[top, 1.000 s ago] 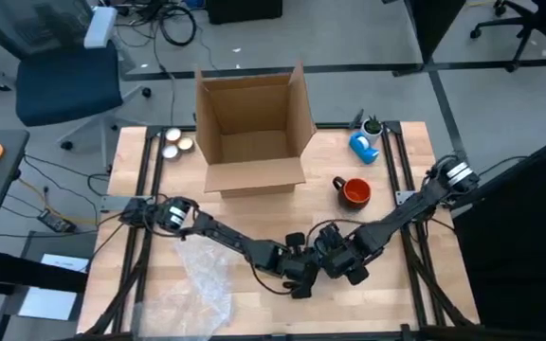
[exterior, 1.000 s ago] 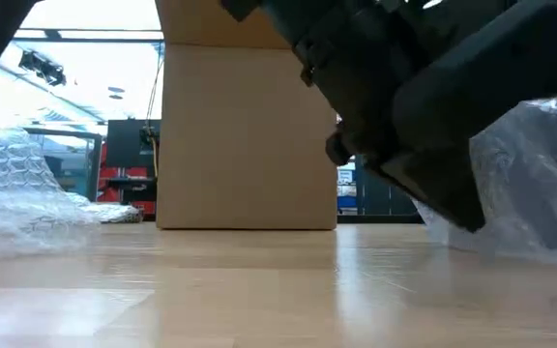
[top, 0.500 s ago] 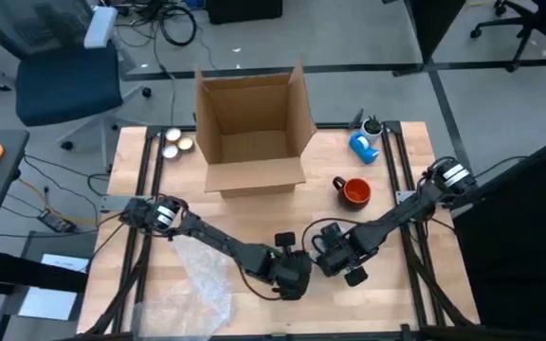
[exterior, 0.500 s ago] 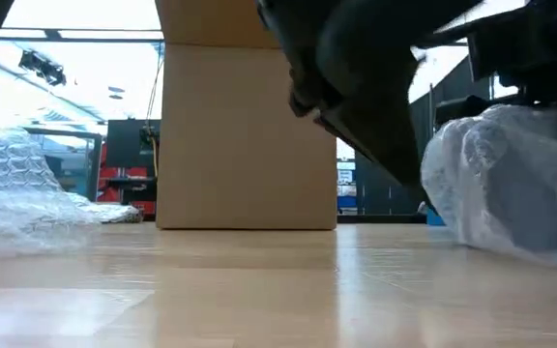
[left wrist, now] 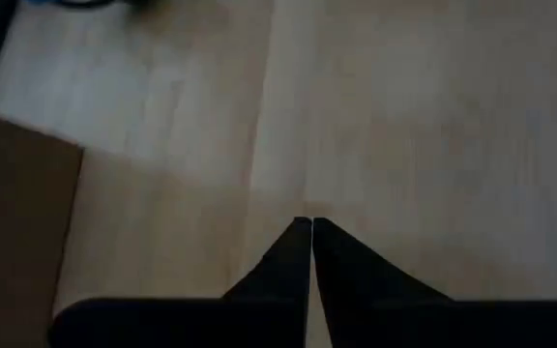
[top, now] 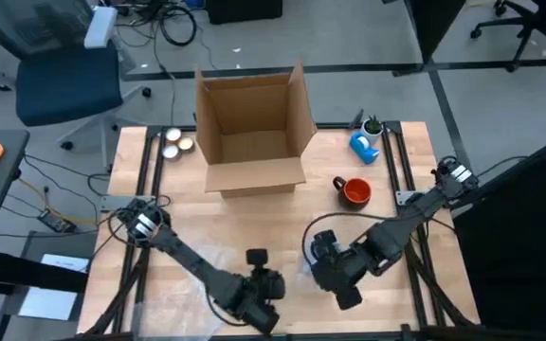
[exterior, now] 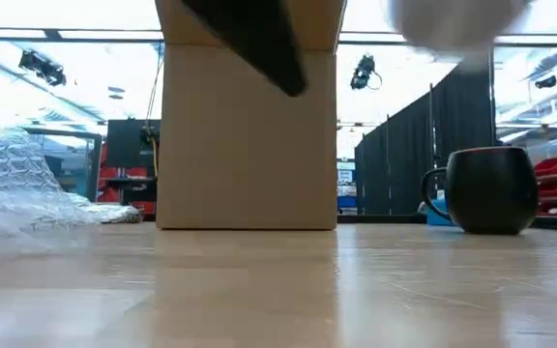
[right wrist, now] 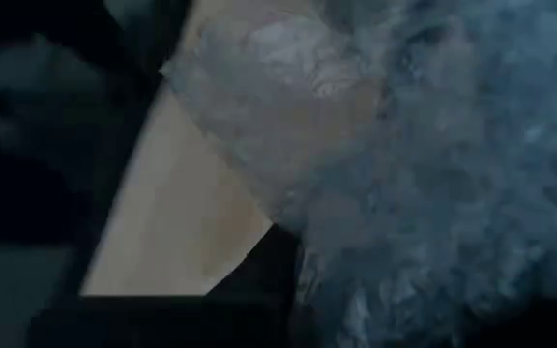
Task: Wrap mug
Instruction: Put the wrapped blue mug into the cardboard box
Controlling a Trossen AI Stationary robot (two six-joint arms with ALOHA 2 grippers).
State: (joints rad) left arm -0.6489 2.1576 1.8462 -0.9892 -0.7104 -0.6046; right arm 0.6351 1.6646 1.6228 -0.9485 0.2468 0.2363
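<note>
The right pincer (top: 341,277), lower centre, is clamping bubble wrap (right wrist: 433,193), probably for carrying toward the mug (top: 354,190) sitting right of centre on the bench (top: 159,189). The left pincer (left wrist: 311,228), lower left-centre, is waiting, pressed together.

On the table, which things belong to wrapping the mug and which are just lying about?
For the job:
mug
bubble wrap, bunched at the right gripper
left gripper, fingers together, empty

Lying about:
box
blue tape dispenser
three round tins
</note>
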